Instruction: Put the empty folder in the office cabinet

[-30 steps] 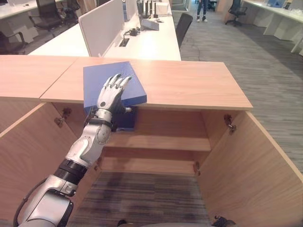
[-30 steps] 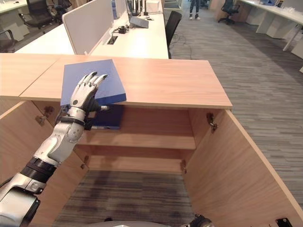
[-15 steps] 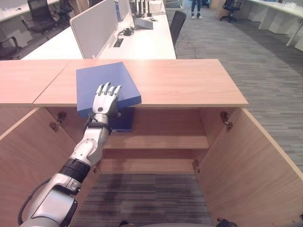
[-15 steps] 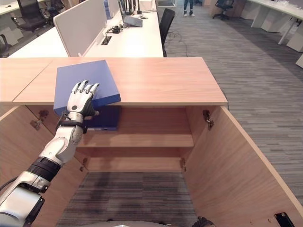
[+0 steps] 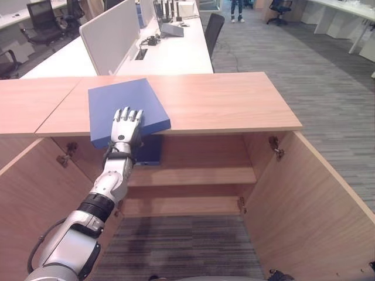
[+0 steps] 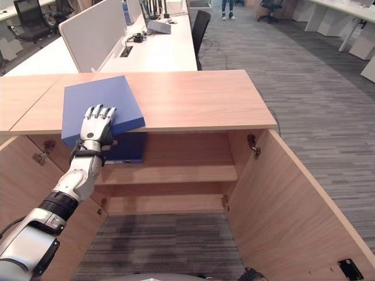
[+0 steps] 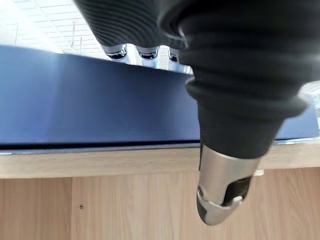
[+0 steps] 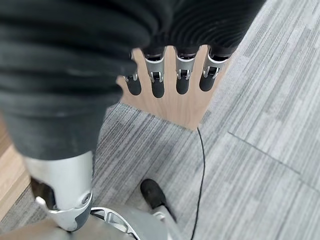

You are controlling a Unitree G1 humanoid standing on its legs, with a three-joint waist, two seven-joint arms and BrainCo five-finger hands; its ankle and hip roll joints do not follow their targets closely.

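Observation:
A flat blue folder [image 5: 120,96] lies on the left part of the wooden office cabinet's top [image 5: 222,99], its near corner jutting a little over the front edge. My left hand [image 5: 125,126] rests on the folder's front edge, open, fingers straight on top of it. In the left wrist view the fingers reach over the folder [image 7: 100,100] while the thumb [image 7: 225,185] hangs free in front of the cabinet's edge. My right hand [image 8: 157,80] hangs open over the carpet, holding nothing. The cabinet stands open, with a shelf [image 5: 199,175] inside.
A second blue folder [image 5: 149,149] sits on the shelf at the left, just under my left hand. The cabinet doors stand open on the left [image 5: 29,199] and on the right [image 5: 310,199]. Behind is a white desk with a divider [image 5: 111,35].
The camera has shifted. My left hand has drawn back along the folder toward its front edge. The folder has stayed where it was on the cabinet top.

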